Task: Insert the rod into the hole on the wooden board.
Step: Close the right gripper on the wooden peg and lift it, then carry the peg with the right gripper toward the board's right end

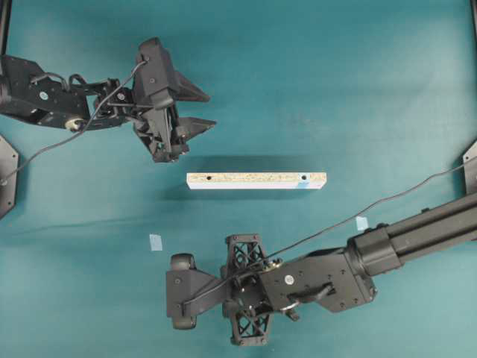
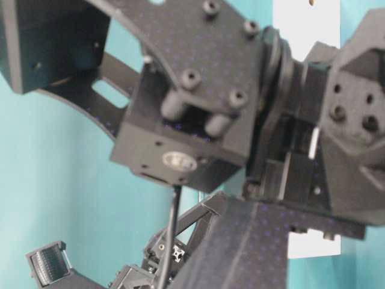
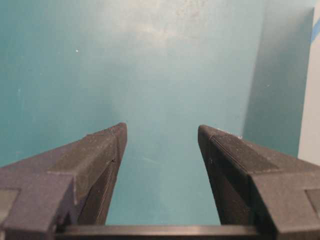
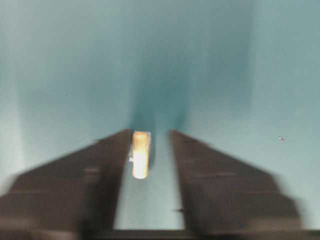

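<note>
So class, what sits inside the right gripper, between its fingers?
The rod, a short cream dowel, lies against one finger of the right gripper, over teal table. A gap separates it from the other finger.

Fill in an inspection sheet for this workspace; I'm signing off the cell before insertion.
Surface: teal table.
Job's things: wooden board lies flat mid-table; the hole at its blue-marked end is unfilled; the rod sits between the right gripper's fingers.
Clutter: two blue tape squares.
Grippers: left gripper open, empty; right gripper narrow around the rod, with a gap on one side.
Cables: right arm's cable passes beside the board's blue end, not touching it; left arm's cable hangs toward the table edge.
Surroundings: black mounts at the side edges.
</note>
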Robot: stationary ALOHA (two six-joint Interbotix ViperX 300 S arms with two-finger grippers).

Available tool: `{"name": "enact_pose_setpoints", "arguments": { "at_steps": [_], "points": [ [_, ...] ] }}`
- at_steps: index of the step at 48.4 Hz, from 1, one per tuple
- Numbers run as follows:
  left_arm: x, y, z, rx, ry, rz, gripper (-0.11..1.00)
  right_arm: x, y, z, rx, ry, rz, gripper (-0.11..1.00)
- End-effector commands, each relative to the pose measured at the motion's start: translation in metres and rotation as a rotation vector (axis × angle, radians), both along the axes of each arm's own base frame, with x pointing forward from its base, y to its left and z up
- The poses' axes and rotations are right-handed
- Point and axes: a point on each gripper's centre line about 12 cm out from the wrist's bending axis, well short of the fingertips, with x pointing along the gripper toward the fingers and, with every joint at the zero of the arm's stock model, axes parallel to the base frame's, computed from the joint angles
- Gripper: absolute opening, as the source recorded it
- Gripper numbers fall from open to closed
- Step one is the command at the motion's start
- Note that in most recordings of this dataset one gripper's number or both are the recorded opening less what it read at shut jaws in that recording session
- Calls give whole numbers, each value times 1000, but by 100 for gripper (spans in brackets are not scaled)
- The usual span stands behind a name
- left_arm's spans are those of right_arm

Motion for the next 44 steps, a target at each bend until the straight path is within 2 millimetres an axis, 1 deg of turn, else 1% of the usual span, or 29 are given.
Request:
{"name": "enact_pose_setpoints", "arguments": {
  "at_steps": [1,3,4,21,27,31,35,44],
  "points": [
    [3,-2,9,7,-27,-8,72,6,5,19,17,-51,7,15],
    [3,-2,9,7,-25,-8,72,6,5,17,15,-45,7,10],
    [3,-2,9,7,-25,-8,72,6,5,16,14,-42,7,10],
    [1,-2,7,5,-19,-8,72,6,6,17,17,-49,9,10],
    [1,-2,7,5,-18,-8,72,7,5,21,19,-63,9,10],
    [1,-3,7,4,-18,-8,72,8,2,28,16,-86,6,10],
    [1,-4,7,4,-18,-13,72,7,-3,42,13,-130,8,10],
    [1,-9,7,0,-8,-27,72,-2,-24,75,49,-255,-49,10]
  ]
}}
